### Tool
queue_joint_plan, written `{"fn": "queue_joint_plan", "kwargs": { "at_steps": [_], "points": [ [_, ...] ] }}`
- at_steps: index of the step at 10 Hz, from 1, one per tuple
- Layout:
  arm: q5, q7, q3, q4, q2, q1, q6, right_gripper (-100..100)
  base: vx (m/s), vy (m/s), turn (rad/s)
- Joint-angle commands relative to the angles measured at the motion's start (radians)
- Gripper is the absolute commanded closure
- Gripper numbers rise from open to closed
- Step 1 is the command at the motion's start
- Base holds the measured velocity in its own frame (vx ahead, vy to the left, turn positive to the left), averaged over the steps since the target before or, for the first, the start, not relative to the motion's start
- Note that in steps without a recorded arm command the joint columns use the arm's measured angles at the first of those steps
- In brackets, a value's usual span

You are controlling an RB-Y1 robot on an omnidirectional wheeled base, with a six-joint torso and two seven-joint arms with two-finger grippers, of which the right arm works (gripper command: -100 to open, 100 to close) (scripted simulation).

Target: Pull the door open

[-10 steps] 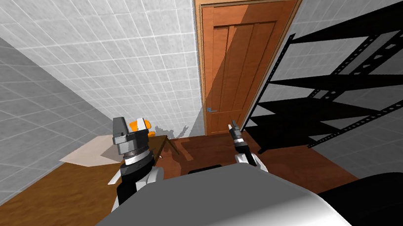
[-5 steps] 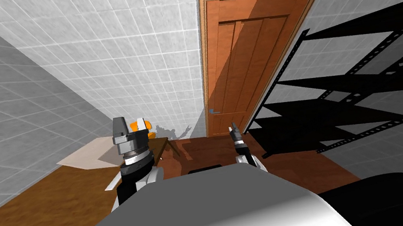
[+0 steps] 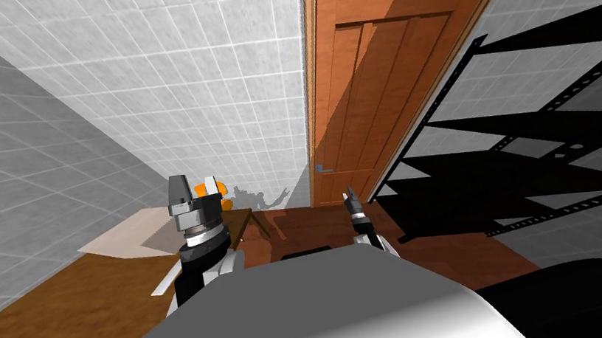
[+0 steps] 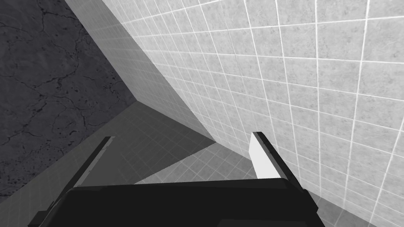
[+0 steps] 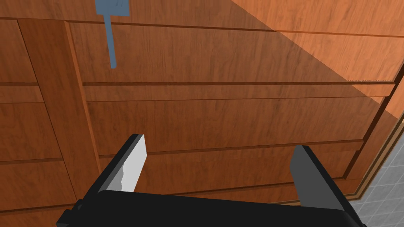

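A brown panelled wooden door (image 3: 384, 83) stands shut in its lighter frame in the white tiled wall ahead. Its small blue-grey lever handle (image 3: 323, 169) sits low on the door's left side. My right gripper (image 3: 351, 197) is raised in front of the door's lower part, a little right of and below the handle, apart from it. The right wrist view shows the door panels (image 5: 221, 118) close ahead and the handle (image 5: 111, 35) off beyond the fingers; the right gripper (image 5: 221, 167) is open and empty. My left gripper (image 3: 192, 188) is held up on the left, open (image 4: 185, 157).
A black metal shelf rack (image 3: 534, 143) stands close on the right, beside the door. A small brown table (image 3: 244, 220) with an orange object (image 3: 209, 189) sits behind my left arm. A pale mat (image 3: 123, 238) lies on the brown table top at left.
I have moved closer to the door: it and the shelf rack have grown and shifted right in the head view. Both arms keep their pose.
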Motion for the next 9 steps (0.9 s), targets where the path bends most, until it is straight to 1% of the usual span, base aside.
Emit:
{"fn": "queue_joint_plan", "kwargs": {
  "at_steps": [1, 3, 4, 7, 9],
  "points": [
    [-0.003, -0.001, -0.001, 0.035, -0.001, -0.008, -0.013, -100, 0.051, 0.011, 0.021],
    [-0.008, -0.005, -0.004, 0.075, -0.006, -0.015, -0.023, -100, 0.076, 0.008, 0.037],
    [-0.014, -0.009, -0.006, 0.115, -0.010, -0.022, -0.033, -100, 0.130, 0.011, 0.069],
    [-0.022, -0.015, -0.009, 0.173, -0.016, -0.031, -0.048, -100, 0.137, 0.029, 0.038],
    [-0.032, -0.023, -0.013, 0.246, -0.024, -0.043, -0.066, -100, 0.177, 0.038, 0.068]
  ]
}}
